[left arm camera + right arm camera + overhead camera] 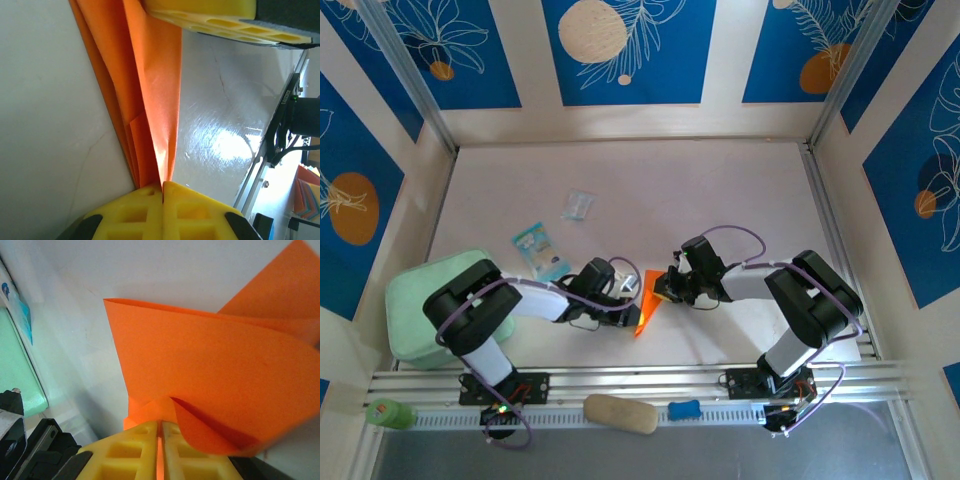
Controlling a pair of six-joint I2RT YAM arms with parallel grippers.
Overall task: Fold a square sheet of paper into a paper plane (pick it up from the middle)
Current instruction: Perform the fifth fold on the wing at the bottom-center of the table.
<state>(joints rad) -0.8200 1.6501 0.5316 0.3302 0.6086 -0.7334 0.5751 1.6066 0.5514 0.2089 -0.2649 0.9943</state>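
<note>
Far left, the mint green pad lies by the near-left corner, with the blue-and-white packet just beyond it. Mid-table, the left gripper has its yellow fingers pressed together, pinching the folded orange paper at its left side. That paper is a narrow wedge. Its long axis runs far to near, and the tip aims at the near edge, a touch leftward. The right gripper is clamped on the wide far end, where a flap curls over.
</note>
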